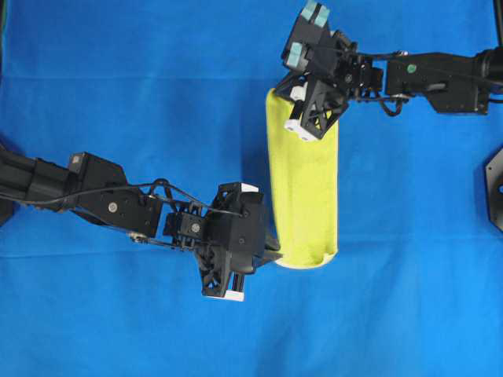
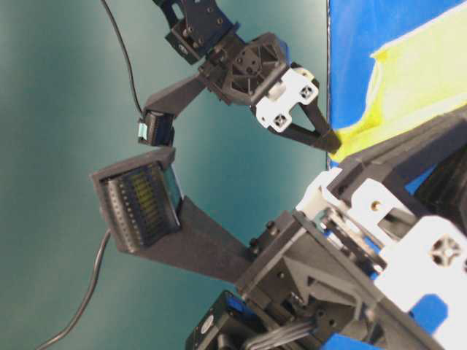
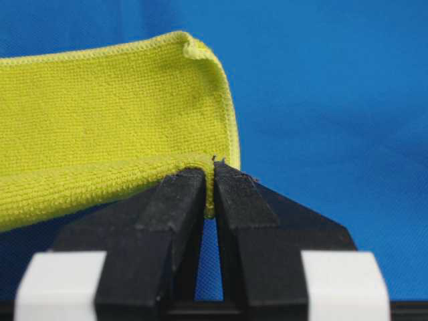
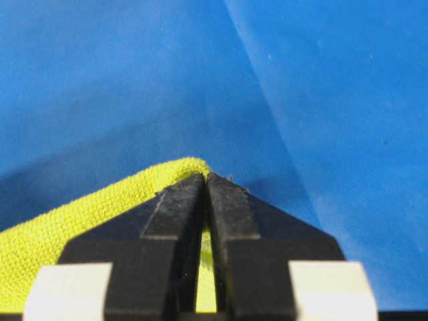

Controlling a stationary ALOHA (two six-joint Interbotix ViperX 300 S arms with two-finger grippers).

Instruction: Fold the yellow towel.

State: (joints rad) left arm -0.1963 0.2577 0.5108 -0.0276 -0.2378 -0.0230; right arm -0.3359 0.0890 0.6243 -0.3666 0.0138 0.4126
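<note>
My left gripper (image 3: 214, 187) and right gripper (image 4: 206, 194) are each pinched tight on a corner of the yellow towel (image 1: 302, 188), which lies doubled lengthwise mid-table on the blue cloth surface (image 1: 118, 78). I judge the towel light, limp and fuzzy; the hemmed corners grip best. Open blue cloth surrounds the towel.

Both arms (image 1: 86, 192) are matt black, built of boxy segments joined by latticed brackets with small screws. Thin black cables (image 1: 149, 187) loop along them. White blocks sit at the base of the black jaws. Pale teal pads (image 1: 314, 14) mark the right arm's (image 1: 440, 75) camera mount.
</note>
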